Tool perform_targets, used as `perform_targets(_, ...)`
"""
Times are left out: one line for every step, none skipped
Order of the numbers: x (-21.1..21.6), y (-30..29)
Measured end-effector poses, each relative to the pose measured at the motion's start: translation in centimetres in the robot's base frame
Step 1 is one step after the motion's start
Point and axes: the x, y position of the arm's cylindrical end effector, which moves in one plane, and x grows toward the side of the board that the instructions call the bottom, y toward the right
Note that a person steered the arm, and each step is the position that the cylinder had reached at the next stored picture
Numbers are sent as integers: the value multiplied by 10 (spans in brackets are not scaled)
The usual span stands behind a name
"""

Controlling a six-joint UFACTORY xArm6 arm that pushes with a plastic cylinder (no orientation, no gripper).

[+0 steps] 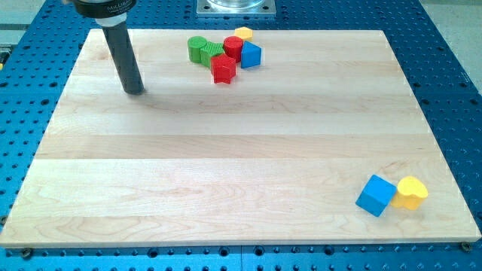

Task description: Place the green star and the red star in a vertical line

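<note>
The red star (223,68) lies near the view's top centre on the wooden board (226,173). The green star (215,52) sits just above and left of it, touching it. A green cylinder (197,47) is at the green star's left. A red cylinder (233,47), a blue block (250,55) and a yellow block (243,33) crowd the right of the cluster. My tip (134,90) rests on the board at the view's upper left, well left of the cluster and apart from every block.
A blue cube (376,195) and a yellow heart-like block (411,192) sit together at the view's bottom right. The board lies on a blue perforated table (452,68). A metal mount (236,7) is at the view's top centre.
</note>
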Motion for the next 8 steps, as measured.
perform_targets(6, 0)
perform_targets(6, 1)
perform_targets(9, 9)
perform_targets(15, 17)
perform_targets(21, 24)
perform_targets(22, 24)
perform_targets(23, 25)
perform_targets(24, 75)
